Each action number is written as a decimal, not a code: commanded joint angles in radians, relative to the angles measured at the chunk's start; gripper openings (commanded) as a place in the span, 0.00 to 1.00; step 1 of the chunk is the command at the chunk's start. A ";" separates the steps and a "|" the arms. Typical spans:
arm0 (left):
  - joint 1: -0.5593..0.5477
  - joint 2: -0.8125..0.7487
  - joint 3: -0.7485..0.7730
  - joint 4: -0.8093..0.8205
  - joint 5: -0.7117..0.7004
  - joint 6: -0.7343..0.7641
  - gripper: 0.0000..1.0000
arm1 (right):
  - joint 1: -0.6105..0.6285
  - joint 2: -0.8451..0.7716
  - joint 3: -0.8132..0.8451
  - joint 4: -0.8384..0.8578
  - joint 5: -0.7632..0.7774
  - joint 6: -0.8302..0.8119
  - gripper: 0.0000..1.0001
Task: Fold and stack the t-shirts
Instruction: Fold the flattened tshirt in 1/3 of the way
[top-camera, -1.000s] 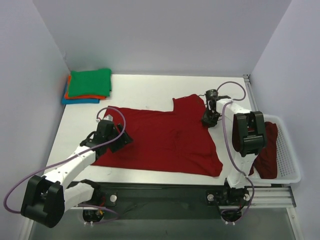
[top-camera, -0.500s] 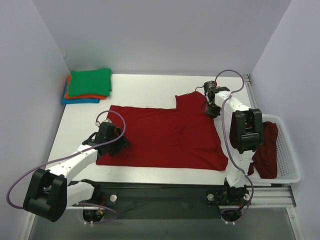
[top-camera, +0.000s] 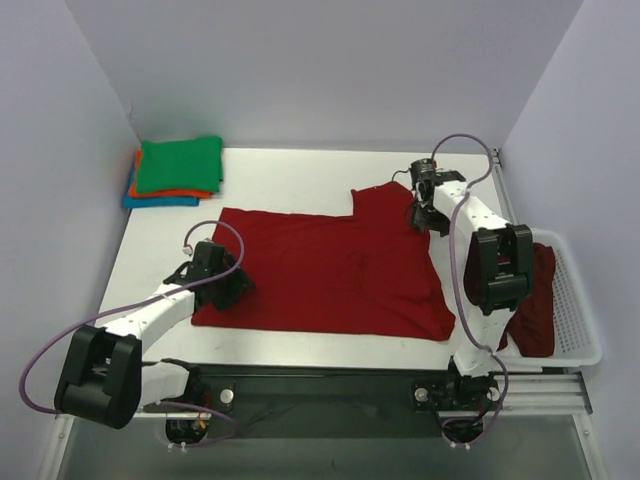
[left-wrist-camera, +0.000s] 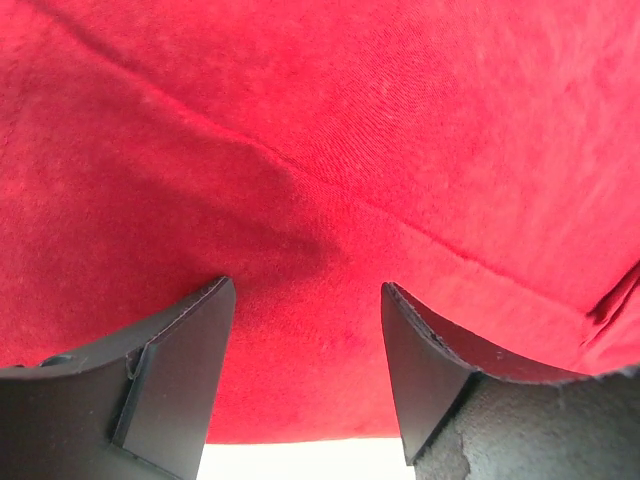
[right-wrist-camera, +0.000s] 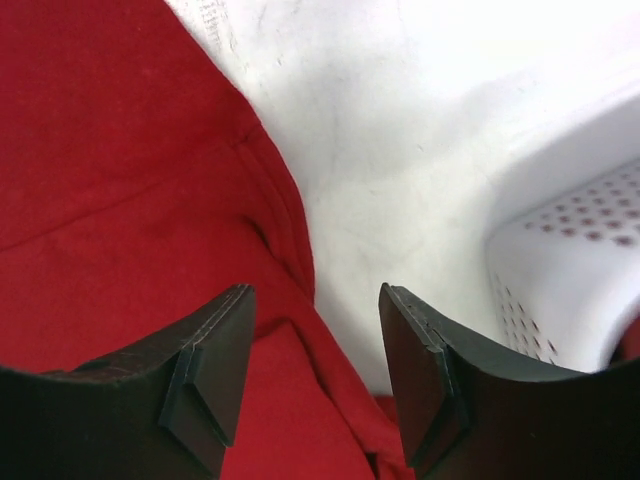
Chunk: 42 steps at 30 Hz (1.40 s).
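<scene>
top external: red t-shirt (top-camera: 330, 270) spread flat on counter (top-camera: 290, 180), folded stack (top-camera: 178, 168) far-left; left arm (top-camera: 150, 320) at the shirt's left edge, right arm (top-camera: 470, 215) at its far-right corner | left wrist: left fingers (left-wrist-camera: 170, 380) released, empty, over cloth; settle onto the edge before pinching | right wrist: right fingers (right-wrist-camera: 215, 370) released, straddling hemmed edge near basket (right-wrist-camera: 560, 260); pinch both layers, lift level with left

Both arms stretch forward — left gripper (left-wrist-camera: 305, 292) and right gripper (right-wrist-camera: 315, 296) each spread apart.
</scene>
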 joint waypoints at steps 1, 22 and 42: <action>0.037 0.035 0.001 -0.042 -0.060 -0.016 0.71 | -0.030 -0.146 -0.060 -0.049 -0.075 0.066 0.53; 0.208 -0.014 -0.055 -0.113 -0.108 -0.030 0.71 | -0.096 -0.214 -0.400 0.278 -0.437 0.210 0.39; 0.218 -0.011 -0.059 -0.113 -0.122 -0.017 0.71 | 0.039 -0.122 -0.105 0.088 0.036 0.058 0.00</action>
